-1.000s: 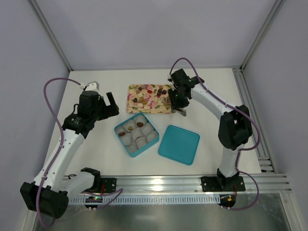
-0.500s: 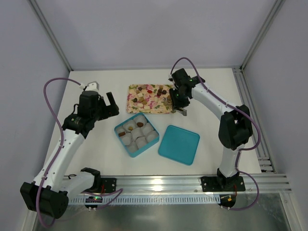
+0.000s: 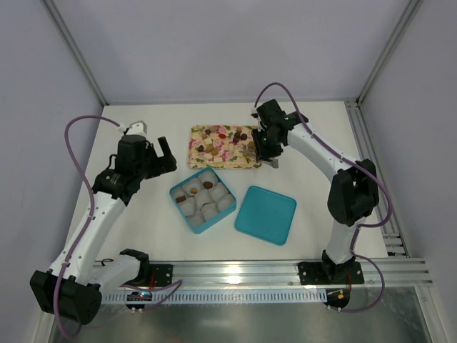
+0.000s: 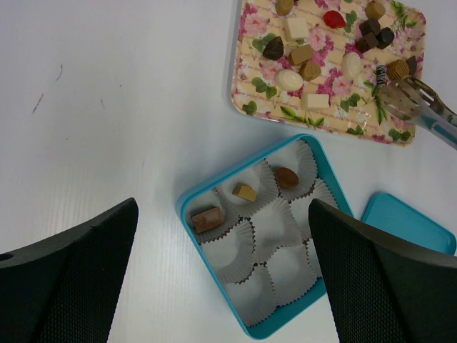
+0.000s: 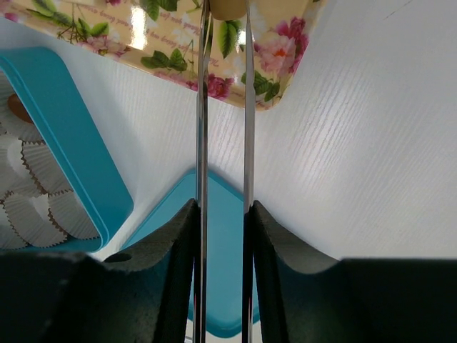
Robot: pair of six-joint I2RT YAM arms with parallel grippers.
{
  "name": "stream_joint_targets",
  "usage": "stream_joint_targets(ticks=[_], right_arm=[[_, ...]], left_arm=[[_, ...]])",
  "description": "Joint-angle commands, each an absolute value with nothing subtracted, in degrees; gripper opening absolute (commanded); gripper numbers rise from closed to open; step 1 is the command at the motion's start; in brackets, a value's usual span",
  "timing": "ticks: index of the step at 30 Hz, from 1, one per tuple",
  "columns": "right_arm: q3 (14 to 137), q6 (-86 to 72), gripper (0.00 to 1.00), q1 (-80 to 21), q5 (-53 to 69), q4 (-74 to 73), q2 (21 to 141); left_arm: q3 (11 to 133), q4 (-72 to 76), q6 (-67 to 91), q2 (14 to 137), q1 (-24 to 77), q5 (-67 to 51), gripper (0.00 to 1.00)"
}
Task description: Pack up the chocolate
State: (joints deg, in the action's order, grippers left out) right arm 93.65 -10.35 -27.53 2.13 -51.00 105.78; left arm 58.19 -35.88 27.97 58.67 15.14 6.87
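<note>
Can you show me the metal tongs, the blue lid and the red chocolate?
metal tongs point(image 4: 408, 101): left wrist view, near the gripping tips.
blue lid point(image 3: 265, 214): top external view, its centre.
red chocolate point(image 4: 333, 18): left wrist view, its middle.

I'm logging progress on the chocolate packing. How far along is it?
Done: three chocolates sit in paper cups of the teal box; its lid lies off beside it. In hand: the right claw grips tongs whose tips are at the flowered tray; the left claw hangs open. Left: most chocolates are on the tray, the other cups are empty, and the lid is not on.
</note>
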Motion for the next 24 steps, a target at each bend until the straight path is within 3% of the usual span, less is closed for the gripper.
stream_joint_targets(ticks=[1,24], right_arm=[[94.31,-9.76,0.36,-27.25,2.63,-50.19,102.13],[92.72,-11.69,0.36,-34.36,5.27,-51.50,93.43]], left_arm=[[57.92,-34.98,27.07,57.92,15.21,7.21,1.00],[58.09,-34.98,27.16,58.01,15.21,7.03,1.00]])
